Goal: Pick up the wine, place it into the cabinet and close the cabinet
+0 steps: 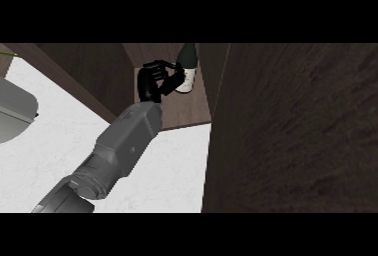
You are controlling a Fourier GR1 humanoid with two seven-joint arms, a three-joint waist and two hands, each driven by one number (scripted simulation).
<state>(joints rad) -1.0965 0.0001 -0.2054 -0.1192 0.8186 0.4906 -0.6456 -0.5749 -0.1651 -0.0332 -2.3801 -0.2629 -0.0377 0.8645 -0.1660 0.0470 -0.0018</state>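
Reaching into the cabinet (193, 107), one hand (153, 80) is seen beside the wine (187, 70). Its fingers (174, 79) are curled beside the upright bottle.

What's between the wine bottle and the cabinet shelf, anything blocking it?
Nothing visible. The wine bottle already stands upright on the cabinet shelf, with the hand beside it, fingers curled toward its label. The open cabinet door hangs to the right, clear of the bottle.

One grey forearm rises from the lower left toward the upper middle; its black hand (155, 80) has its fingers curled.
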